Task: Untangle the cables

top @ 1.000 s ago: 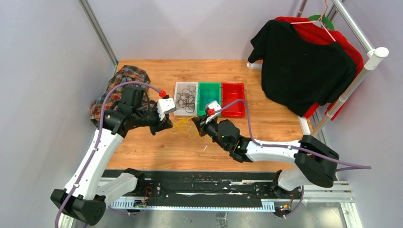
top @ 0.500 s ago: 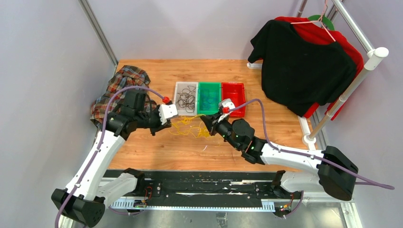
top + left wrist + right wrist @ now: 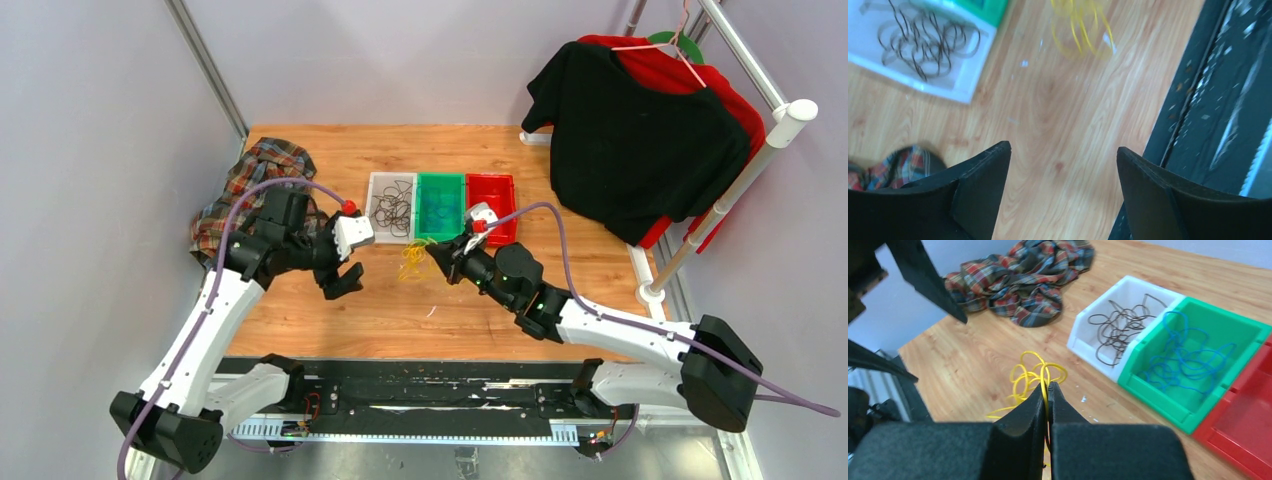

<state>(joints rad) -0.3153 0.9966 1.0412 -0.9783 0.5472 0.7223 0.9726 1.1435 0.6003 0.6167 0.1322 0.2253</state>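
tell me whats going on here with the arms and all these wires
Cables are being untangled and, it seems, sorted by colour. The right gripper is shut on a bunch of yellow cables just in front of the bins. The left gripper is open and empty above the table nearby. The white bin holds dark cables and the green bin holds blue cables. No cables show in the red bin.
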